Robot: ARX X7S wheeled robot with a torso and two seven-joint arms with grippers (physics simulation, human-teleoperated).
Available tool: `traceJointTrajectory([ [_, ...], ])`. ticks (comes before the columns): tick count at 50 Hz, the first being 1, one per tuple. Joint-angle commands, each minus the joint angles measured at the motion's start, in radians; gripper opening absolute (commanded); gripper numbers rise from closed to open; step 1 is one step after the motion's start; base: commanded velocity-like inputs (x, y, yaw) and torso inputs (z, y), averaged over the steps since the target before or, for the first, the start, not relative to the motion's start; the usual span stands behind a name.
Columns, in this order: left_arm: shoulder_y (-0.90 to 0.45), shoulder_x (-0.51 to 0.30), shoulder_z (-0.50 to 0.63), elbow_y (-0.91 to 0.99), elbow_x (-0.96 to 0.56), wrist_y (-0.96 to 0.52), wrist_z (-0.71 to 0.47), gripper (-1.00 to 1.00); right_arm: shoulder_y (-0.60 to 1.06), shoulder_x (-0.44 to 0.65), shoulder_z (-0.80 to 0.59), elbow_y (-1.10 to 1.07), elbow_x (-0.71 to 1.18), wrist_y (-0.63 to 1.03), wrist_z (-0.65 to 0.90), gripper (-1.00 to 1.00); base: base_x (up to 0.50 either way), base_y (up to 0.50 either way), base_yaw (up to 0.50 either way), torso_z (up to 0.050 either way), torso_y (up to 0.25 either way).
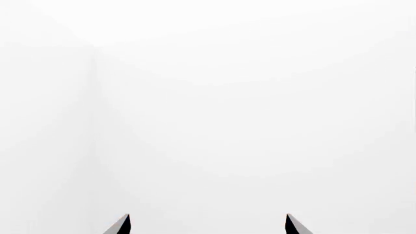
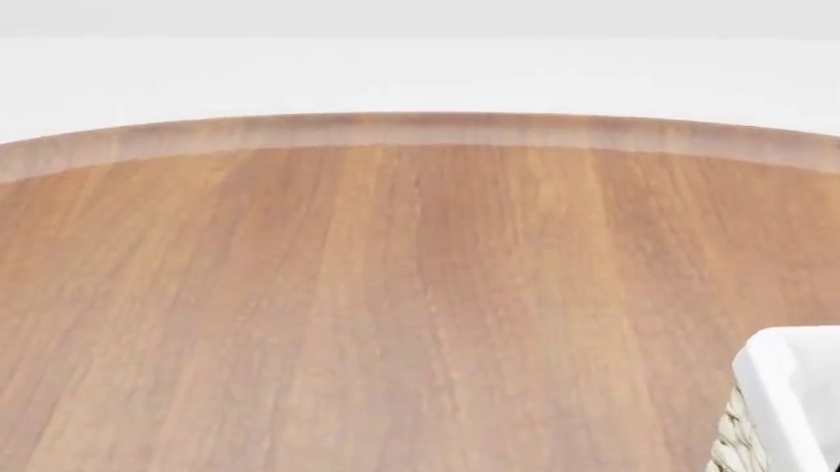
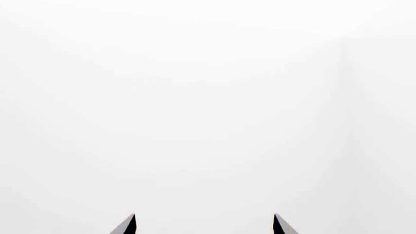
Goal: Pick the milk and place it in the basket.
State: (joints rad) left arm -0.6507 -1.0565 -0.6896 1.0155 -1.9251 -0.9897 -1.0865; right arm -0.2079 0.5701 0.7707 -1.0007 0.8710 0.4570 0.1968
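The milk is out of view in every frame. Only a corner of the basket shows at the lower right of the head view: white liner folded over cream wicker. My left gripper is open and empty, its two dark fingertips wide apart against a blank white wall. My right gripper is open and empty too, also facing a white wall. Neither gripper nor arm shows in the head view.
A round brown wooden table fills the head view, its far curved edge running across the top. Behind it are a white floor and wall. A faint wall corner shows in each wrist view.
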Motion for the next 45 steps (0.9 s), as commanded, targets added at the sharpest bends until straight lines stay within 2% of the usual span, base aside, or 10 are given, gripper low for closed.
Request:
traceJointTrajectory([
  [1, -0.102, -0.103, 0.089, -0.030, -0.069, 0.092, -0.056, 1.00, 0.002, -0.009, -0.010, 0.013, -0.030, -0.005, -0.018, 1.00, 0.00, 0.00, 0.00, 0.000, 0.000],
  [13, -0.073, -0.056, 0.066, -0.040, -0.031, 0.051, -0.027, 1.00, -0.001, 0.014, -0.025, 0.016, -0.003, 0.001, -0.021, 1.00, 0.00, 0.00, 0.00, 0.000, 0.000],
  [21, -0.055, -0.043, 0.034, -0.036, -0.035, 0.035, -0.024, 1.00, 0.054, 0.108, -0.132, 0.049, 0.029, 0.098, 0.016, 1.00, 0.00, 0.00, 0.00, 0.000, 0.000],
  [29, -0.040, -0.024, 0.012, -0.036, -0.025, 0.014, -0.011, 1.00, 0.164, 0.189, -0.200, 0.091, 0.176, 0.151, 0.036, 1.00, 0.00, 0.00, 0.00, 0.000, 0.000],
  [38, -0.031, -0.012, -0.009, -0.040, -0.019, -0.003, 0.001, 1.00, 0.358, 0.285, -0.398, 0.123, 0.228, 0.240, 0.088, 1.00, 0.00, 0.00, 0.00, 0.000, 0.000],
  [45, -0.056, -0.044, 0.032, -0.043, -0.040, 0.030, -0.030, 1.00, 0.468, 0.301, -0.580, 0.165, 0.199, 0.290, 0.024, 1.00, 0.00, 0.00, 0.00, 0.000, 0.000],
])
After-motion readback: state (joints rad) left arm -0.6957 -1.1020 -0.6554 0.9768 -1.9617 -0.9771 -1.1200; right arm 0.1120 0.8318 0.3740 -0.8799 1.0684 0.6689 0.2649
